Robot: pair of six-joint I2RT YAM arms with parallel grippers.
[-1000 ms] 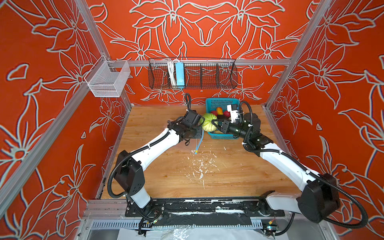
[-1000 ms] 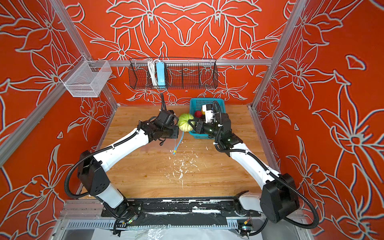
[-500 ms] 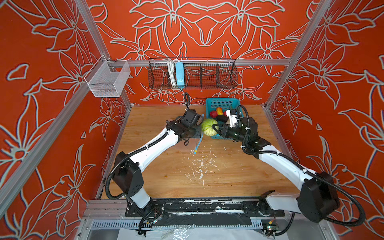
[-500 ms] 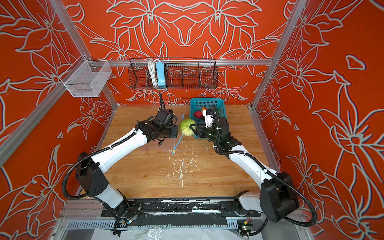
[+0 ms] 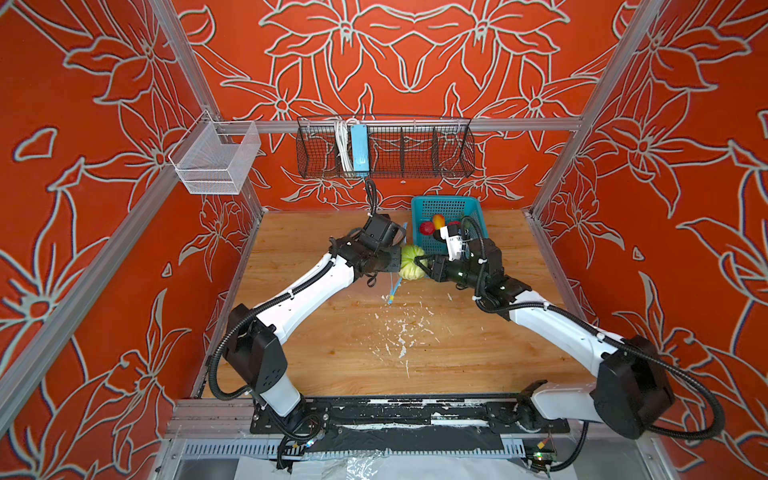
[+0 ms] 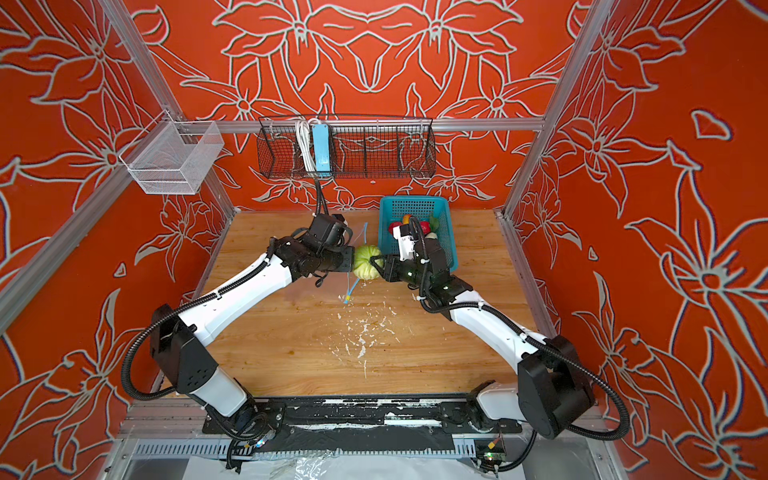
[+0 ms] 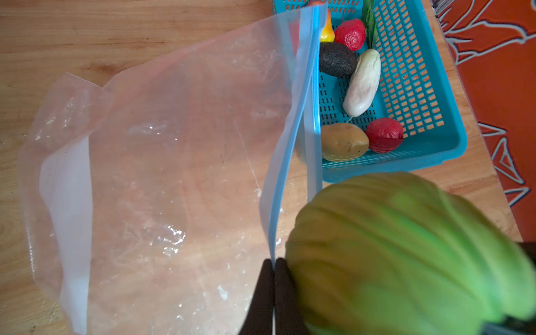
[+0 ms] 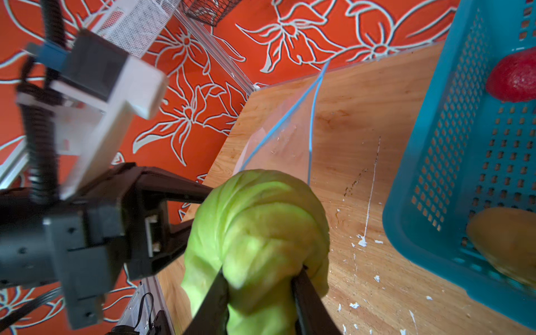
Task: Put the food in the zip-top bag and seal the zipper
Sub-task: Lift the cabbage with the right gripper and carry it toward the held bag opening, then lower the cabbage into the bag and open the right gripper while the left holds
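The left gripper [image 7: 273,262] has its 2 dark fingers [image 7: 261,290] pressed together on 1 lip of the light-blue zipper strip [image 7: 293,130]. They hold that lip of the clear thin plastic zip-top bag [image 7: 174,159] up off the wooden counter [image 5: 332,353]. The other lip sits lower, so the mouth gapes. The rest of the bag lies slack on the counter.

The right gripper [image 8: 259,278] has its fingers [image 8: 216,293] clamped on the green toy cabbage [image 8: 255,220], spread partly apart around its narrow end. In both top views the cabbage [image 5: 409,262] hangs at the bag's mouth, with the left gripper just beside it at 9 o'clock and the right gripper at 3 o'clock. The zipper strip runs roughly from 12 to 6 o'clock past the cabbage's left flank. The cabbage has not yet crossed the strip.

The teal lattice basket [image 5: 478,212] stands at 2 o'clock from the cabbage. In it lie 2 red strawberries [image 7: 351,34], a dark avocado [image 7: 336,59], a white radish [image 7: 364,82], a tan potato [image 7: 343,142] and a green leaf [image 7: 369,20]. A yellow fruit [image 7: 327,33] is half hidden behind the strip.
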